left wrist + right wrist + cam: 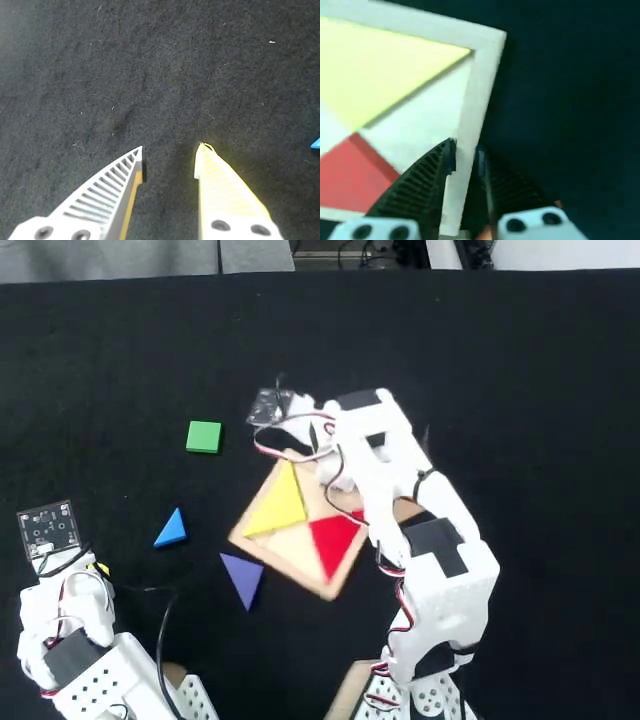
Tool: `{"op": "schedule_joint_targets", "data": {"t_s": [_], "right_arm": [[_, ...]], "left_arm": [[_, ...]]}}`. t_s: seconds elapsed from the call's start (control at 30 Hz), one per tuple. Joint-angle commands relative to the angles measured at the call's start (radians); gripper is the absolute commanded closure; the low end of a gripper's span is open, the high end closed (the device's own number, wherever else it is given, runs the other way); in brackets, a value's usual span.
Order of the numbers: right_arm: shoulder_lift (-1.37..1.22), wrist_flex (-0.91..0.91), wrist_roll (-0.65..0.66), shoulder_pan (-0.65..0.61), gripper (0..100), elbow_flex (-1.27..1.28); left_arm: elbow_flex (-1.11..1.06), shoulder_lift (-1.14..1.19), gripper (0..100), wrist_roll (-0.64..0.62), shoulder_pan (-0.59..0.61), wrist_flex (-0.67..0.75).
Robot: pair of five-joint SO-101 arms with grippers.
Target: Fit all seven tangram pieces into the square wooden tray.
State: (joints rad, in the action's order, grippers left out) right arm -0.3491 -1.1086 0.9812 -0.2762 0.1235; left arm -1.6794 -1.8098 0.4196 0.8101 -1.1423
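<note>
Status: square wooden tray [284, 543] sits mid-table, turned corner-on like a diamond. Two pieces seated: large yellow triangle [278, 502] and large red triangle [334, 539], tips meeting at the tray centre. Loose on the black cloth table top [520, 380], all on the same side of the tray: green square piece [204, 436] well apart, small blue triangle [171, 530] near, purple triangle [243, 578] just beside the tray's lower edge. I count five pieces; can't tell if the others are hidden under the arm over the tray. Right gripper [465, 155] straddles the tray's pale rim [485, 75], one black finger inside over the bare floor, one outside over the cloth. The gap is about rim width, so I read it as clamped on the rim. Left gripper [170, 155] hangs over bare cloth, jaws apart and empty, with the blue triangle's tip at the frame edge [316, 144]. My read of the step: right arm steadies or squares the tray, placing is paused. Next move probably stays with the right arm: go on turning the tray square. After that the left arm can go for the blue or purple triangle, pinch it across its flat edges, rotate it to match the tray and drop it into the open floor beside the red triangle. Watch clearance with the right arm.
</note>
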Motion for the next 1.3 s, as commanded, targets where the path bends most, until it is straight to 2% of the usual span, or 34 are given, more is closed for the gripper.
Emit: {"op": "schedule_joint_targets", "data": {"t_s": [0.0, 0.1, 0.13, 0.37, 0.47, 0.57, 0.7, 0.77, 0.9, 0.97, 1.07, 1.13, 1.17, 1.27], "right_arm": [[0.077, -0.087, 0.149, -0.025, 98.8, -0.173], [0.035, -0.218, 0.336, -0.083, 98.8, -0.222], [0.015, -0.239, 0.35, -0.101, 98.8, -0.24], [-0.099, -0.249, 0.322, -0.135, 98.6, -0.351], [-0.104, -0.255, 0.147, -0.137, 98.1, -0.423], [-0.105, -0.319, 0.051, -0.137, 89.4, -0.507], [-0.111, -0.422, 0.063, -0.143, 71.1, -0.584], [-0.111, -0.446, 0.104, -0.143, 65.8, -0.598], [-0.102, -0.454, 0.118, -0.143, 70.7, -0.607], [-0.102, -0.509, 0.087, -0.143, 80.2, -0.628], [-0.107, -0.591, -0.011, -0.137, 99.6, -0.631], [-0.111, -0.62, -0.118, -0.114, 94.8, -0.595], [-0.111, -0.617, -0.157, -0.103, 95.9, -0.558], [-0.104, -0.578, -0.178, -0.084, 98.2, -0.427]], "left_arm": [[-0.021, -0.009, 82, -0.005, -0.008, -0.005], [-0.021, -0.009, 82, -0.005, -0.008, -0.005], [-0.021, -0.009, 82, -0.005, -0.008, -0.005], [-0.021, -0.009, 82, -0.005, -0.007, -0.005], [-0.021, -0.009, 82, -0.005, -0.007, -0.005], [-0.021, -0.009, 82, -0.005, -0.007, -0.005], [-0.021, -0.009, 82, -0.005, -0.007, -0.005], [-0.021, -0.009, 82, -0.005, -0.007, -0.005], [-0.021, -0.009, 82, -0.005, -0.005, -0.005], [-0.021, -0.009, 82, -0.005, -0.005, -0.005], [-0.021, -0.009, 82, -0.005, -0.005, -0.005], [-0.021, -0.009, 82, -0.005, -0.005, -0.005], [-0.021, -0.009, 82, -0.005, -0.005, -0.005], [-0.021, -0.009, 82, -0.005, -0.005, -0.005]]}}
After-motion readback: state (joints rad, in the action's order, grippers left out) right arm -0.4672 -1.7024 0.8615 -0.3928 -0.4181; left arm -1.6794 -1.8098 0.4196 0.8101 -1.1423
